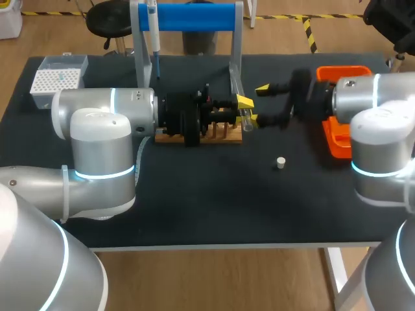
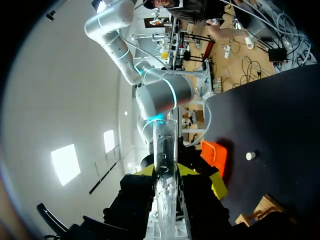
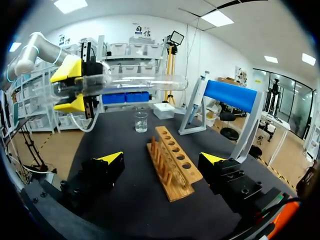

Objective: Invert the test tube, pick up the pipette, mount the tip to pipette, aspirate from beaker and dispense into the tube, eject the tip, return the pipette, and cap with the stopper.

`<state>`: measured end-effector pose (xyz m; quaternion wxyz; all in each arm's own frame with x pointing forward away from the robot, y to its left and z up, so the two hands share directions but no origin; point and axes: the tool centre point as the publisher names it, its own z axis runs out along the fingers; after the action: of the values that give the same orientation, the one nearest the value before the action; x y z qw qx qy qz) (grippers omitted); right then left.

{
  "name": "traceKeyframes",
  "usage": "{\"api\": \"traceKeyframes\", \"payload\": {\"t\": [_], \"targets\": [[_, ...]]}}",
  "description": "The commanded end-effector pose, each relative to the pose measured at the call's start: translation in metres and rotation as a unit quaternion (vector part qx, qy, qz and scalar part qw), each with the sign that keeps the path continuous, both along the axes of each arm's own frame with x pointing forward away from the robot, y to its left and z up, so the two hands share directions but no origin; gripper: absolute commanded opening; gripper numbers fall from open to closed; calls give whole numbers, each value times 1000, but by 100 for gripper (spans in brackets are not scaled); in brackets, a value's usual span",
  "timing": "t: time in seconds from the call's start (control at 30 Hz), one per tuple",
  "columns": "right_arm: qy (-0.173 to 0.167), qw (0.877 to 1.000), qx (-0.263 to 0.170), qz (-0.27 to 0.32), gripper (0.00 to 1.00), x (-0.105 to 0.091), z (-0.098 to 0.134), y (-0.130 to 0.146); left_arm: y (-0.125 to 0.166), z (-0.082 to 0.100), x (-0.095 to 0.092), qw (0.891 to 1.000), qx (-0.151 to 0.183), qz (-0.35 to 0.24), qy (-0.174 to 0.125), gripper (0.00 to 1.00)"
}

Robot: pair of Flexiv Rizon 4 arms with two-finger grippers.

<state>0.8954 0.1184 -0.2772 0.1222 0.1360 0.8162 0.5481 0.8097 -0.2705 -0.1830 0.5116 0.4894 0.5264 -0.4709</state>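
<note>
My left gripper (image 1: 244, 107) is shut on a clear glass test tube (image 1: 246, 118), holding it over the right end of the wooden rack (image 1: 167, 137). In the left wrist view the tube (image 2: 165, 145) runs out ahead between the yellow tips. From the right wrist view the tube (image 3: 145, 82) lies level above the rack (image 3: 172, 160). My right gripper (image 1: 258, 103) stands open just right of the tube, touching nothing. The pipette (image 1: 154, 35) hangs on the blue stand (image 1: 194, 16). A white stopper (image 1: 281, 162) lies on the mat. The beaker (image 3: 141, 121) stands beyond the rack.
A white tip box (image 1: 58, 79) sits at the back left corner. An orange tray (image 1: 337, 142) lies at the right, partly under my right arm. Open black mat stretches along the table's front.
</note>
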Motion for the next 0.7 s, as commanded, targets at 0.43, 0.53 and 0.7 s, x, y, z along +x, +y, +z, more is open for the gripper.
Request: {"api": "traceKeyframes", "payload": {"t": [0.43,0.53,0.7], "targets": [[-8,1000,-11,-8,100,6,-29,18,0,0,-1,1000,-1,1,-1,0],[-6,1000,-14,-7,100,7,-32,20,0,0,-1,1000,-1,1,-1,0],[-17,1000,-20,14,100,4,-31,21,0,0,-1,1000,-1,1,-1,0]]}}
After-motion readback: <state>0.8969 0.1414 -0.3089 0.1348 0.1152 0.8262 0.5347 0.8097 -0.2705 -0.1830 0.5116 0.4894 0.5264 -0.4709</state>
